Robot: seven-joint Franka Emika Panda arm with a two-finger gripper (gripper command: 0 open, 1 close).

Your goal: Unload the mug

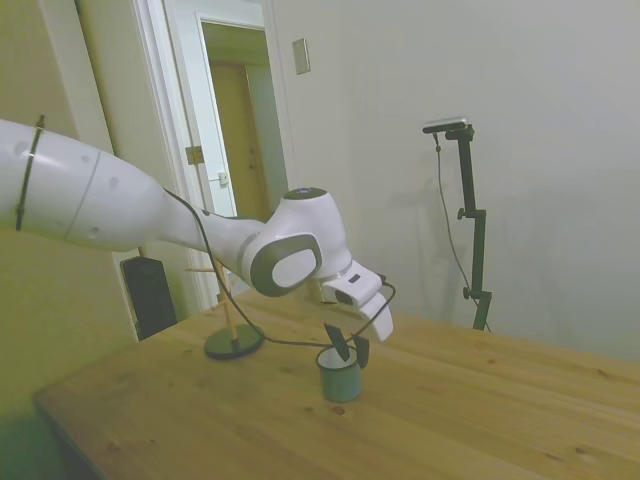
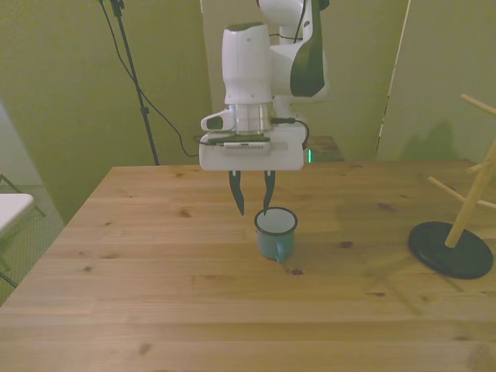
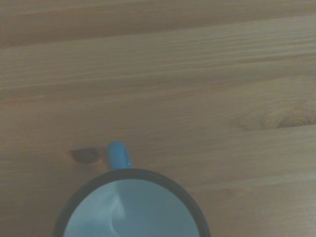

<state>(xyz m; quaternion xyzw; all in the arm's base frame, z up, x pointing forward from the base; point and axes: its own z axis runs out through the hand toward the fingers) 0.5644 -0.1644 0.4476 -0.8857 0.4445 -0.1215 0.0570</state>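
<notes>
The mug (image 2: 276,232) stands upright on the table (image 2: 155,294), off the peg stand (image 2: 457,225), just below the gripper (image 2: 253,208), whose narrowly parted fingers hold nothing, so unloading appears essentially complete.

A wooden table (image 2: 155,310) of pale planks with dark knots fills the front view's lower half. On it, toward 3 o'clock in the front view, a wooden peg stand (image 2: 471,208) rises from a round dark base (image 2: 452,249), leaning slightly, with thin pegs angling off the post. In the side view, the same stand (image 1: 228,305) sits near the table's far edge at about 9 o'clock, in front of a white door frame (image 1: 170,120) and a dark box (image 1: 150,295) on the floor.
</notes>
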